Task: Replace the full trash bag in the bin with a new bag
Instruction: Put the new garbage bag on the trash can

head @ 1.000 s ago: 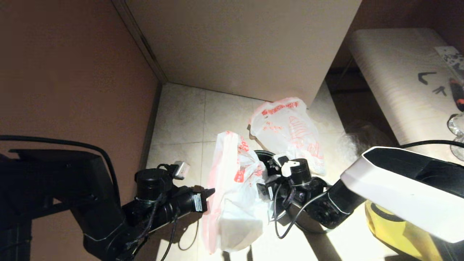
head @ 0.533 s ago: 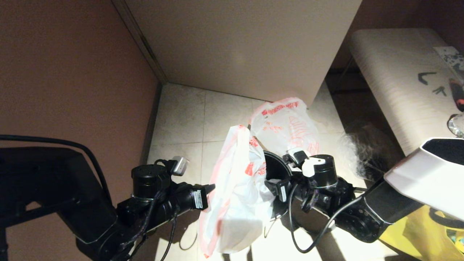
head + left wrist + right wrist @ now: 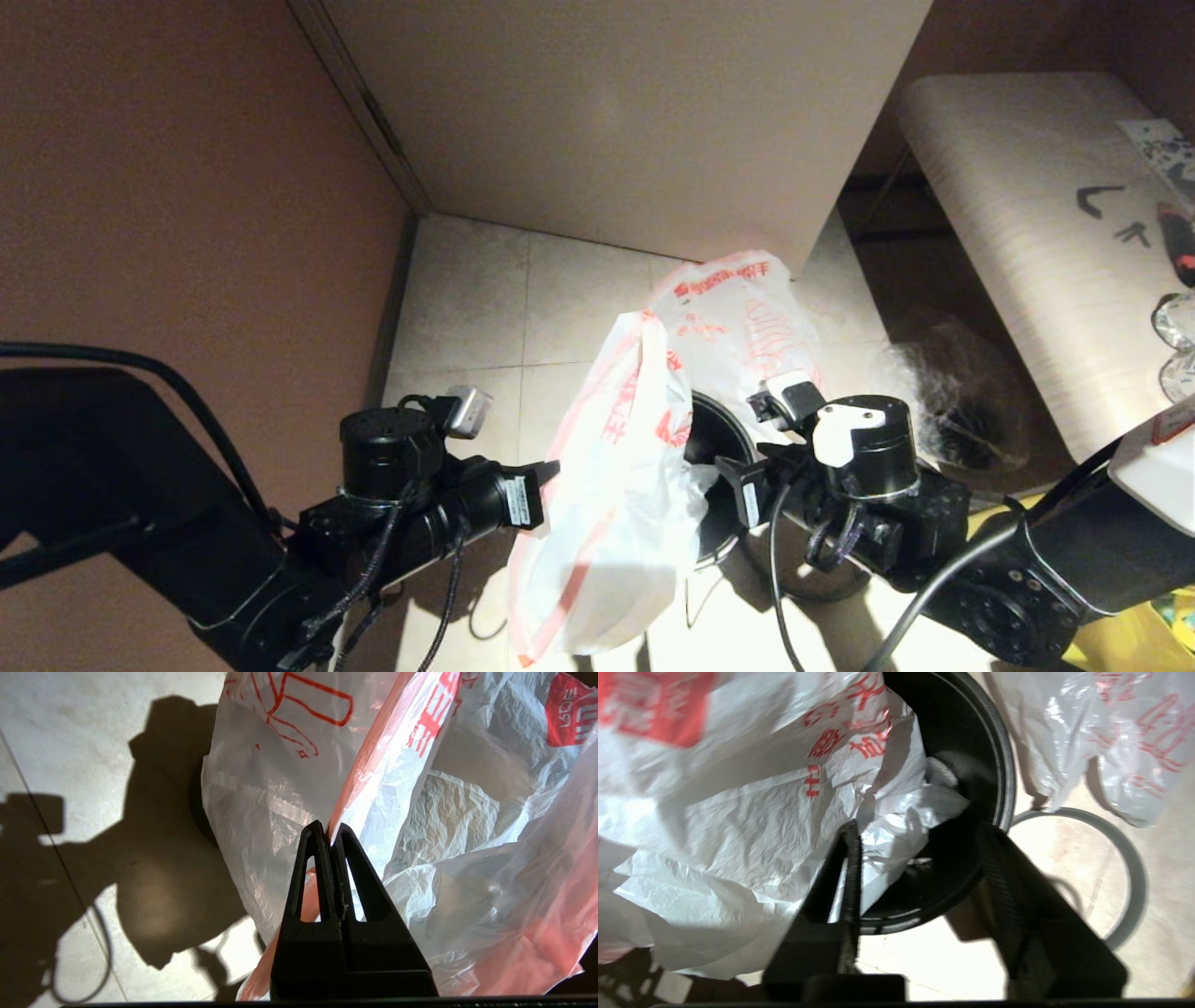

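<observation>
Bin [image 3: 714, 439] sits at centre frame, full trash bag [image 3: 747, 327] just above it. Left gripper [image 3: 327, 833] pinches the new bag [image 3: 607, 495] hanging lower centre; right gripper [image 3: 915, 844] gapes over the bin's rim.

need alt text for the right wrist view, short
The right gripper, fingers apart, reaches at the small round black bin, where a fold of the limp, thin white plastic bag with red text drapes over the rim into it. A loose grey ring lies on the floor beside the bin, with the bulging translucent white-and-red bag beyond it.
</observation>
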